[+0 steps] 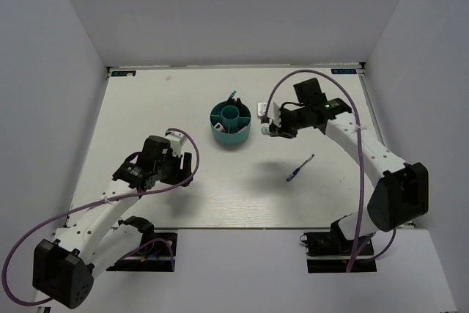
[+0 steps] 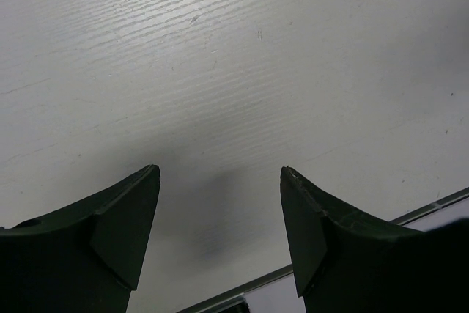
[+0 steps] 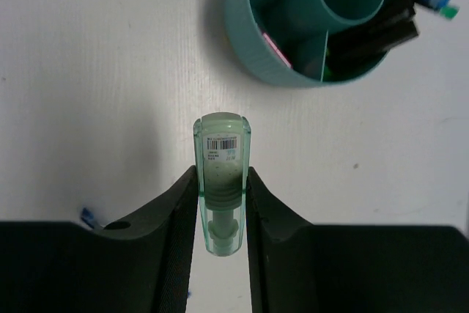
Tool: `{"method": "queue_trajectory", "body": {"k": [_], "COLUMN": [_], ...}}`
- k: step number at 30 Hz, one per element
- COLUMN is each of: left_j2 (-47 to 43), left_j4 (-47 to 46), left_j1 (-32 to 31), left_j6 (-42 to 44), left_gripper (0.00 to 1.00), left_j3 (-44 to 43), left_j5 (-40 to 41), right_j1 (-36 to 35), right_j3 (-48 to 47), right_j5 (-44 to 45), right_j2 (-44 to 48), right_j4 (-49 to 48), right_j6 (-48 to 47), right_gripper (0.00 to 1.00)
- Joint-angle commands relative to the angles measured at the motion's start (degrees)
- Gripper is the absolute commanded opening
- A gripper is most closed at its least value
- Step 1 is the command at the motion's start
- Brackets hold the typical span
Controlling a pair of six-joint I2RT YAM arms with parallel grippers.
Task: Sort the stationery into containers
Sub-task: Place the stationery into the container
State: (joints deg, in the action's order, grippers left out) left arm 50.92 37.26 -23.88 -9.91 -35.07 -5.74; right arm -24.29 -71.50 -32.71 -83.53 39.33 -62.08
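While the left tool [image 2: 220,181] hangs released over bare worktop [image 1: 146,108] on the near side, and a blue pen [image 1: 300,168] lies loose further in, what has the right tool [image 3: 222,177] got?

— The pale mint piece [image 3: 222,141], clenched between both fingers, just short of the teal organiser [image 3: 249,31] at the far side.

How should it go in?

— My judgement: carry it over an outer compartment with room, not the central cup. Stay clear of the rim and the dark pieces [image 3: 381,27] jutting over it, lower it inside, then let go.
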Motion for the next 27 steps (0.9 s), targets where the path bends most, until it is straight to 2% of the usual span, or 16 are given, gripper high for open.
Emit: {"method": "queue_trajectory", "body": {"k": [1, 6, 9, 10, 13, 16, 22, 27], "left_j2": [0.0, 0.5, 0.9, 0.7, 0.9, 0.9, 0.2, -0.4], "left_j4": [-0.1, -0.2, -0.1, -0.2, -0.3, -0.3, -0.2, -0.2], "left_j1": [0.5, 0.4, 0.6, 0.5, 0.5, 0.6, 0.6, 0.6], "left_j6": [0.4, 0.4, 0.6, 0.6, 0.6, 0.6, 0.6, 0.6], "left_gripper": [0.77, 0.77, 0.77, 0.77, 0.77, 0.77, 0.77, 0.77], "left_j3": [-1.0, -1.1, -1.1, -1.1, -1.2, -1.1, -1.1, -1.2], "left_j5": [0.2, 0.0, 0.0, 0.0, -0.1, -0.4, -0.9, -1.4], "right_j1": [-5.1, -10.6, -13.8, -14.3, -16.6, -18.1, -21.2, -22.6], "right_j3": [-3.5, -10.1, -11.6, -11.6, -10.1, -10.3, -11.2, -12.8], "right_j5": [9.7, 22.0, 26.4, 27.2, 32.2, 32.4, 32.5, 31.6], "right_j2": [-1.4, -7.4, -9.1, -9.5, -10.4, -11.6, -13.4, -16.6], "right_j4": [-2.5, -3.0, -1.8, -1.5, -2.6, -3.3, -5.1, -7.3], "right_j6": [-5.1, -16.1, -23.5, -29.5, -38.0, -42.8, -45.3, -42.0], "right_gripper": [0.00, 0.00, 0.00, 0.00, 0.00, 0.00, 0.00, 0.00]}}
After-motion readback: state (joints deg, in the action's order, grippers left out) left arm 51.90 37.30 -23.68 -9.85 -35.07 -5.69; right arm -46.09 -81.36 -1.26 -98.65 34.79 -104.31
